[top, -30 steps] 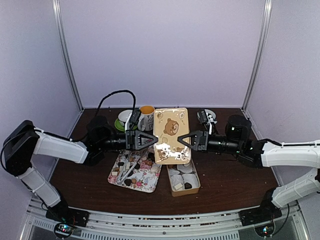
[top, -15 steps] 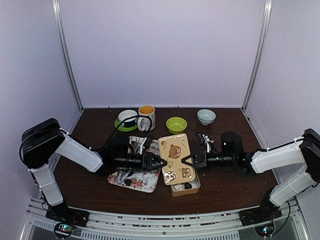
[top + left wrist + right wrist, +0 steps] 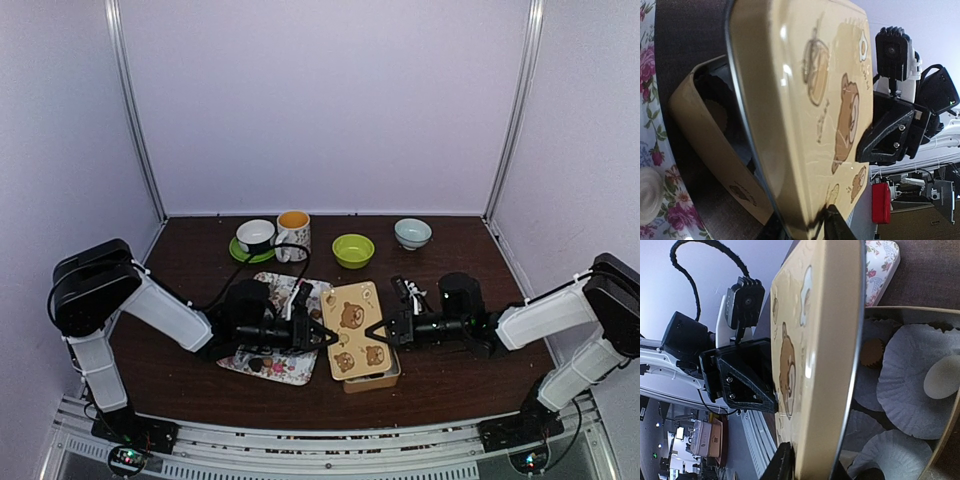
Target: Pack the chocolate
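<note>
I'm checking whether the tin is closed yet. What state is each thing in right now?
Tin lid: over the tin, not seated, gap showing, gripped at both side edges.
Tin: partly open, with paper cups and chocolates inside.
Left gripper: shut on the lid.
Right gripper: shut on the lid.
Mug: upright.
Green bowl: upright.

The lid [image 3: 355, 330] is tan with brown bear pictures, and the tin [image 3: 386, 378] is the same tan. White paper cups [image 3: 910, 390] carry a cream-white chocolate [image 3: 942, 377] and a light brown chocolate [image 3: 871, 351]. The tray [image 3: 882, 262] is white with pink roses and green leaves. The desk [image 3: 460, 385] is dark brown. The left end effector [image 3: 322, 338] and right end effector [image 3: 374, 328] are black. One bowl [image 3: 353, 249] is lime green.
</note>
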`<state>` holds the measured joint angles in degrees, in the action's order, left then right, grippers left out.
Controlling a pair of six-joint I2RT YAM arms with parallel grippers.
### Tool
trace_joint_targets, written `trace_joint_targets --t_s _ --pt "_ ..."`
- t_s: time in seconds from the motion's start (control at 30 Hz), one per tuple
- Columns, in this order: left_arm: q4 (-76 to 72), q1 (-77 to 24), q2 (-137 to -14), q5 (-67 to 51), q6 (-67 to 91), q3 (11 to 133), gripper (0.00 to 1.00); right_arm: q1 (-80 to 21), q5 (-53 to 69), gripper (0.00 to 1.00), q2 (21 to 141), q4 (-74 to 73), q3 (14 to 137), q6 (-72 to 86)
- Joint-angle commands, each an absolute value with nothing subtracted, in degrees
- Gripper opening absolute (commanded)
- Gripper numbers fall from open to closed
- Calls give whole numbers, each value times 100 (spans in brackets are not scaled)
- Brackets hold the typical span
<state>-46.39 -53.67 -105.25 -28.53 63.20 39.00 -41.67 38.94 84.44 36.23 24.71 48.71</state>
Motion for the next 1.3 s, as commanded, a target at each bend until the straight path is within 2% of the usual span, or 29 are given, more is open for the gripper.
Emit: trace_joint_targets --t_s 0.0,0.73,1.27 --pt "-5028 -5517 -10629 -2784 6310 4082 26 -4107 3529 20 8369 2801 2419 4345" --pt "-4350 -5546 -10810 -2621 6068 4440 27 -4087 2590 30 8093 653 3218 3332" --pt "-3238 -5547 -10758 -2319 5540 4760 27 -4087 1865 52 7688 -768 3745 2961"
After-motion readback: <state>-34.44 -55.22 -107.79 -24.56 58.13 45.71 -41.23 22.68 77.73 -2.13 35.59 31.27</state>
